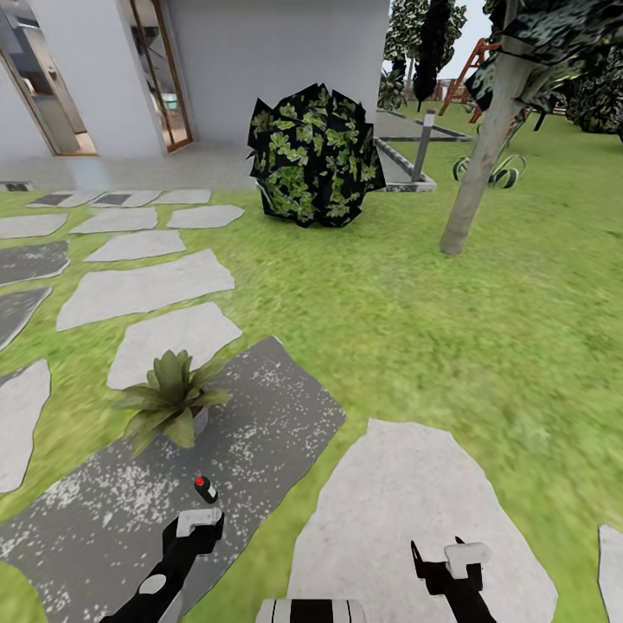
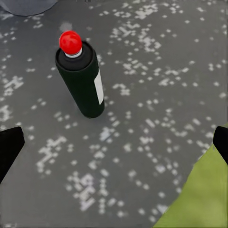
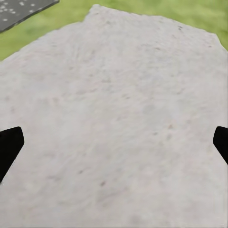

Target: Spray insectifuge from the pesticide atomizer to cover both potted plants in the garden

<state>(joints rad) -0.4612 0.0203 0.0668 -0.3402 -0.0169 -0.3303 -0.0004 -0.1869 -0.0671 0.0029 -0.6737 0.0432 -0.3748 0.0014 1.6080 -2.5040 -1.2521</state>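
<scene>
The pesticide atomizer (image 1: 205,489) stands upright on a dark speckled stepping stone (image 1: 260,415). It has a dark body, a pale label and a red top. My left gripper (image 1: 199,522) hovers just short of it, open and holding nothing. In the left wrist view the atomizer (image 2: 84,80) stands ahead of the open left gripper (image 2: 114,145), and it is not between the black fingertips (image 2: 8,147). A potted plant (image 1: 170,398), a low green rosette, sits on the same stone beyond the atomizer. My right gripper (image 1: 450,558) is open over a pale stone (image 3: 114,109).
Grey stepping stones (image 1: 143,285) run across the lawn to the left. A big dark leafy bush (image 1: 316,156) stands ahead, with a tree trunk (image 1: 480,164) and a short post (image 1: 423,143) to its right. The white house wall (image 1: 277,61) is behind.
</scene>
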